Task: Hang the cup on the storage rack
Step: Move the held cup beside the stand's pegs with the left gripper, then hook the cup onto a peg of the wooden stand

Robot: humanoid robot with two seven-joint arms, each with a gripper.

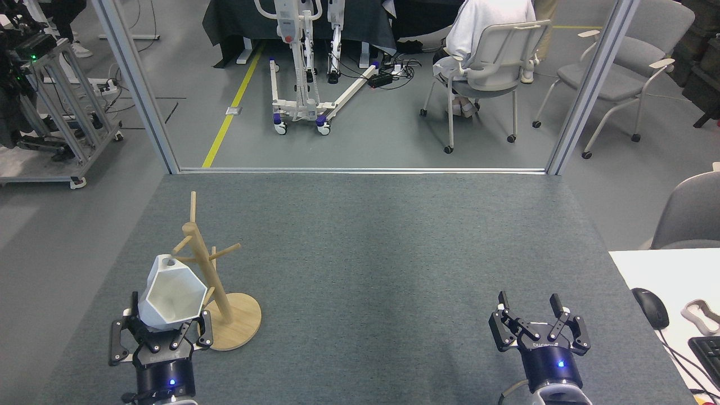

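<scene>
The white faceted cup (pixel 170 292) is held in my left gripper (pixel 163 329), whose fingers are shut on its narrow end. Its hexagonal mouth faces me and its tab with the round hole points up at the far side. The cup sits just left of the storage rack (pixel 209 270), a light wooden pole with angled pegs on a round disc base. The tab is close to a left-pointing peg; I cannot tell whether they touch. My right gripper (pixel 530 315) is open at the lower right of the table, holding nothing.
The grey carpeted table (pixel 365 253) reaches to a metal frame edge at the back. A white desk (pixel 664 270) with a mouse (pixel 651 307) and keyboard stands at the right. Beyond the table a person sits in a chair (pixel 489 62), near a wheeled lift frame (pixel 298 67).
</scene>
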